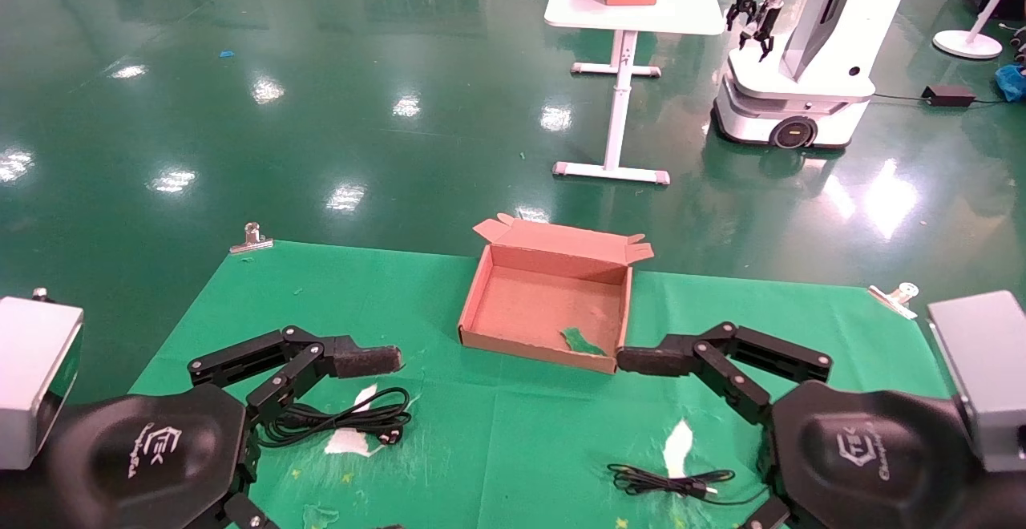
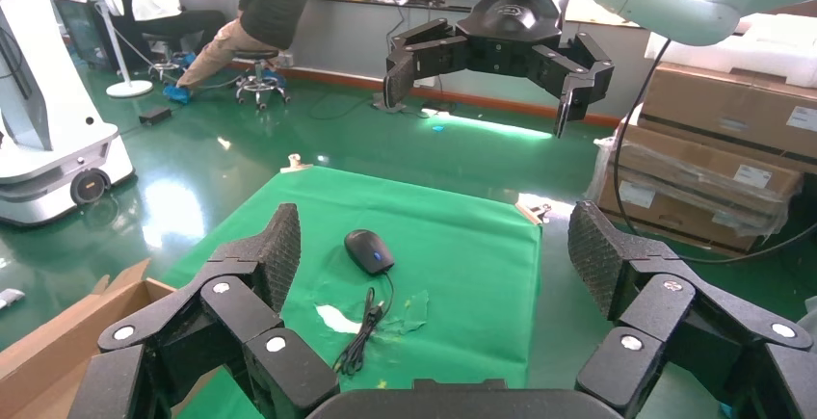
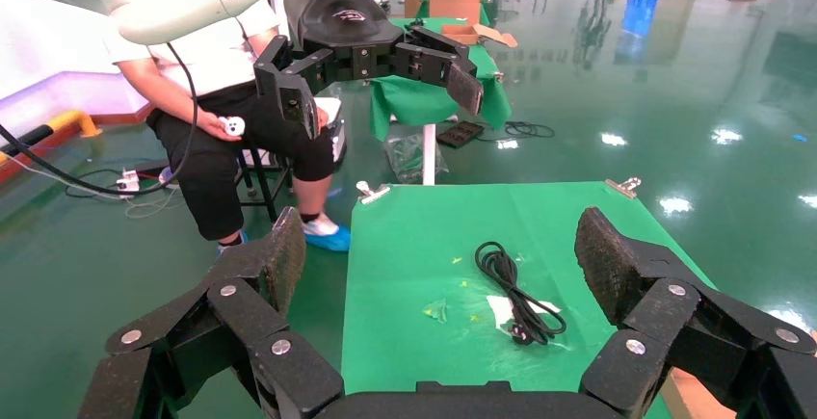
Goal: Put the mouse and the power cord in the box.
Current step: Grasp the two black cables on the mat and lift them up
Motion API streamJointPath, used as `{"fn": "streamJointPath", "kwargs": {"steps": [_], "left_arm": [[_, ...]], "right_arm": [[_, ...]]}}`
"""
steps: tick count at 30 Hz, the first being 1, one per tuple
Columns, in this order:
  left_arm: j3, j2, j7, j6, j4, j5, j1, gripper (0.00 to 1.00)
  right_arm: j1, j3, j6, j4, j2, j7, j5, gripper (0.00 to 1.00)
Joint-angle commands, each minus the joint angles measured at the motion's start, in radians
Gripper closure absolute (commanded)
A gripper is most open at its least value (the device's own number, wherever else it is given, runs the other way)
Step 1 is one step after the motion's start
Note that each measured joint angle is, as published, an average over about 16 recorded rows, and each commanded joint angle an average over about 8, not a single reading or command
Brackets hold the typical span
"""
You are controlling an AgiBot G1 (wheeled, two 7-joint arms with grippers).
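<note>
Plainly, found the box at 12 o'clock on the green-covered worktop, lid flap thrown back toward the far edge and side tabs spread. Saw nothing in it but a small green scrap near its 5 o'clock corner.

Spotted the power cord at 8 o'clock from the box, coiled in long loops on the cloth, plug end lying toward the worktop's middle and partly over a white patch. Noted the left hand hovering above that coil, fingers spread wide and gripping nothing, one fingertip reaching toward the box but well short of it.

Found the mouse only through the left wrist camera: a black oval flat on the cloth, thin cable bundled beside it. From the head camera, caught just that cable at 4 o'clock from the box, with the mouse body hidden beneath the right hand. Saw that hand opened wide too, empty, its upper fingertip just beside the box's 5 o'clock corner; could not tell whether touching.

Noticed metal clips pinning the cloth at the far corners.
</note>
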Motion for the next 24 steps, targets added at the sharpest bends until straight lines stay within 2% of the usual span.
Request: {"fn": "streamJointPath", "kwargs": {"steps": [1,14,19,24], "left_arm": [[0.0,0.0,0.0,0.0,0.0,0.0,0.0,0.0],[0.014,-0.004,0.001,0.004,0.005,0.034,-0.008,0.0],[0.06,0.005,0.015,0.033,0.047,0.137,-0.064,0.0],[0.151,0.047,0.067,0.074,0.147,0.319,-0.187,0.0]], "right_arm": [[0.0,0.0,0.0,0.0,0.0,0.0,0.0,0.0],[0.016,-0.013,-0.023,-0.013,0.014,-0.006,-0.033,0.0],[0.065,-0.055,-0.071,-0.072,0.021,-0.036,-0.105,0.0],[0.135,-0.138,-0.089,-0.184,0.033,-0.121,-0.228,0.0]]}}
